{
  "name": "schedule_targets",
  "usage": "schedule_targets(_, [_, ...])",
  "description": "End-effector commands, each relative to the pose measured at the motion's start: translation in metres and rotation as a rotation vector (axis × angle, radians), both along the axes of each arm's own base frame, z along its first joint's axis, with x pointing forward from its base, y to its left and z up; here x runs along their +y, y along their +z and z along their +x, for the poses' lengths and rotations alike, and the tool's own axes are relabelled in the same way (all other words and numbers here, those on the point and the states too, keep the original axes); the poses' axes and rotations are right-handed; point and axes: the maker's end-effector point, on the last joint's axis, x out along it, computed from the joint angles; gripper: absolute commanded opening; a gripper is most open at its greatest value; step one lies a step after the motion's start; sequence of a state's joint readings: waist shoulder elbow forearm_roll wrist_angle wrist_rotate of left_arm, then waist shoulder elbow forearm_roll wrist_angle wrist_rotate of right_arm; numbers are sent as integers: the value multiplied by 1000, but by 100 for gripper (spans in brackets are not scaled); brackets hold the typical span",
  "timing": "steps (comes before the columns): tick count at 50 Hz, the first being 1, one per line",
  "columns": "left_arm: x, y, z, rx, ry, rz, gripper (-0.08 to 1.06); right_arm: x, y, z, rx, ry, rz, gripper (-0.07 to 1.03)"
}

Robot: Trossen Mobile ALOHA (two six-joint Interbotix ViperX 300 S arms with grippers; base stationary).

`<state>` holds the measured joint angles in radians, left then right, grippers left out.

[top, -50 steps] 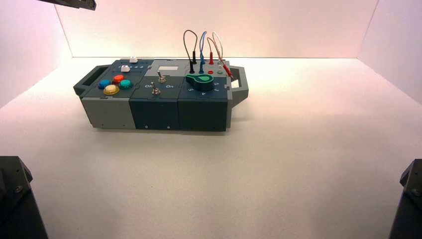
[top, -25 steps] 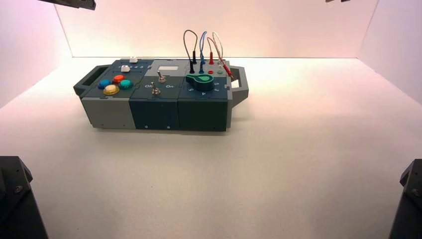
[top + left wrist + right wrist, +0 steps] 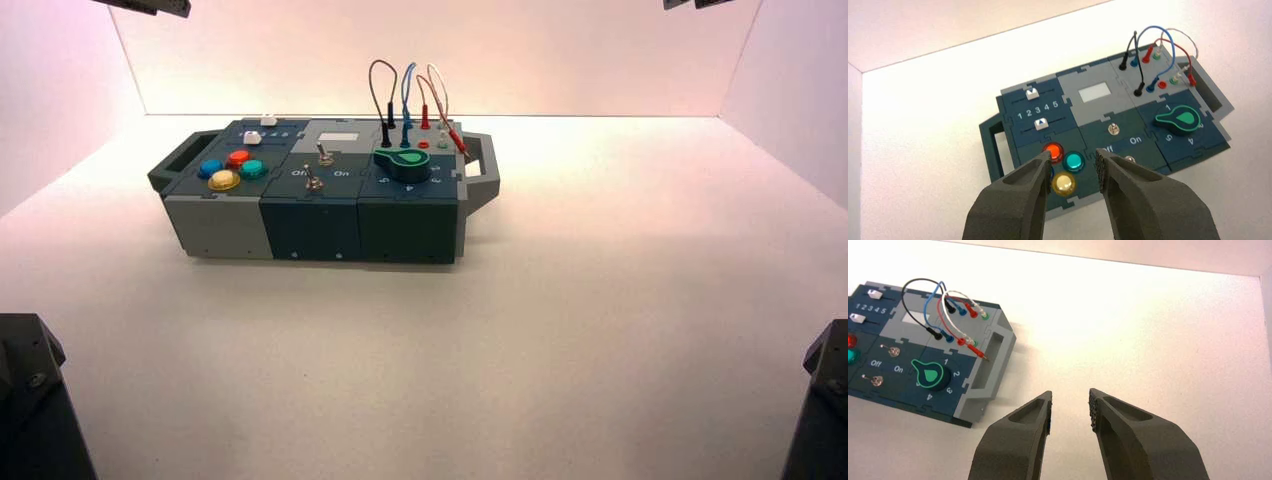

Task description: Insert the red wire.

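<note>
The red wire [image 3: 424, 92] loops above the back right of the box [image 3: 310, 215]. One red plug [image 3: 972, 313] stands in the back row of sockets. Its other plug [image 3: 978, 352] lies loose on the box top beside the grey handle [image 3: 988, 365], pin toward the handle, near the empty red socket [image 3: 962, 341]. My right gripper [image 3: 1070, 396] hangs open above the bare table to the right of the box, holding nothing. My left gripper [image 3: 1074, 157] is open too, high over the coloured buttons [image 3: 1074, 161] at the box's left end.
Black, blue and white wires [image 3: 923, 295] stand plugged in next to the red one. A green knob [image 3: 930, 374], two toggle switches [image 3: 318, 165] and two white sliders [image 3: 1035, 107] sit on the box. White walls close in the table.
A part of the right arm has edged into the top right corner of the high view. The box and the wires have not moved.
</note>
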<state>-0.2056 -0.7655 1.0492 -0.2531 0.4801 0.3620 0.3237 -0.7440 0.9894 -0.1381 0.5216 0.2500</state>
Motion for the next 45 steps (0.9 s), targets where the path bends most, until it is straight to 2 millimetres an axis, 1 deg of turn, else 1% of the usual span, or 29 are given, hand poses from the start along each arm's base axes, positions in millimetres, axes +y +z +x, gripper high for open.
schedule_targets(1, [-3, 13, 5, -21, -3, -11, 49, 3, 17, 6, -27, 1, 10, 41])
schedule_targets(18, [-8, 9, -3, 61, -34, -9, 49, 5, 22, 9, 9, 1, 7, 41])
schedule_targets(23, [-10, 11, -4, 59, -38, -16, 49, 13, 22, 10, 15, 29, 4, 41])
schedule_targets(33, [-16, 13, -7, 63, -67, -16, 49, 35, 20, 13, 36, 108, -10, 41])
schedule_targets(40, [-19, 11, -9, 80, -76, -24, 54, 44, 20, 19, 45, 133, -23, 41])
schedule_targets(45, [-21, 10, -9, 91, -80, -26, 55, 48, 21, 24, 47, 150, -33, 41])
